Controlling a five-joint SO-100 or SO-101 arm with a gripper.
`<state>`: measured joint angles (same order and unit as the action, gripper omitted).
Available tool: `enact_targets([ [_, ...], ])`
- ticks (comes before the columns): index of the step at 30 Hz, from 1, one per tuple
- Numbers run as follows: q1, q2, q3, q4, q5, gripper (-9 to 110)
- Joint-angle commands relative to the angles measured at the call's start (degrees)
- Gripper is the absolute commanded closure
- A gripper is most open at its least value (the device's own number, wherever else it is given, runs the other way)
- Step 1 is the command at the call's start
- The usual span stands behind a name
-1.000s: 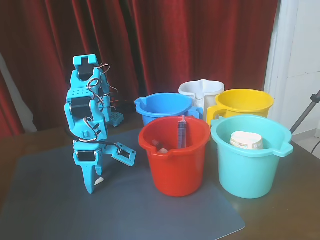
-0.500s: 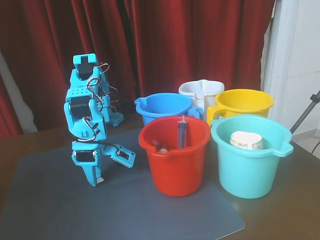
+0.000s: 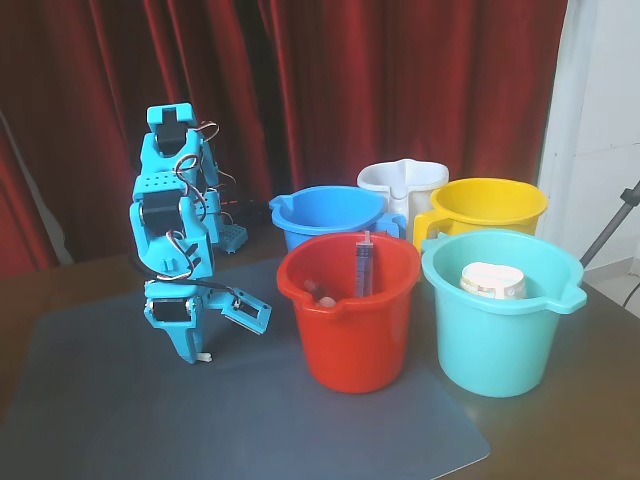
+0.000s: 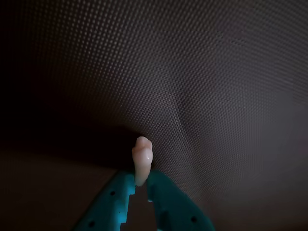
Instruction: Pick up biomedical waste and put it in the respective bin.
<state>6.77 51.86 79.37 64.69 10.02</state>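
Pinched between the teal fingers (image 4: pixel 166 202) in the wrist view is the biomedical waste (image 4: pixel 142 161), a small off-white tooth-like piece held by its lower end, its rounded tip standing clear above the jaws. Beneath it lies the woven grey mat (image 4: pixel 231 86), dark and close. In the fixed view the gripper (image 3: pixel 200 357) hangs low over that mat, its tip down at the surface; the white speck is still down there with it. I judge the grasp has taken but the lift has not begun. To the right stand the red bucket (image 3: pixel 350 340) with an upright syringe (image 3: pixel 364 265), then the teal bucket (image 3: pixel 495 340). Behind that waits the bin (image 3: pixel 495 212), yellow, well apart from the arm.
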Motion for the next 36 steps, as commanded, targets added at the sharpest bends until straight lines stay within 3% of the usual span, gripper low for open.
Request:
enact_targets([
  [1,-0.44,-0.35,0.18,-1.41,0.70,102],
  [24,3.52,-0.26,-3.16,-0.79,2.11,102],
  [36,5.62,-0.26,-20.13,19.16,4.66,102],
])
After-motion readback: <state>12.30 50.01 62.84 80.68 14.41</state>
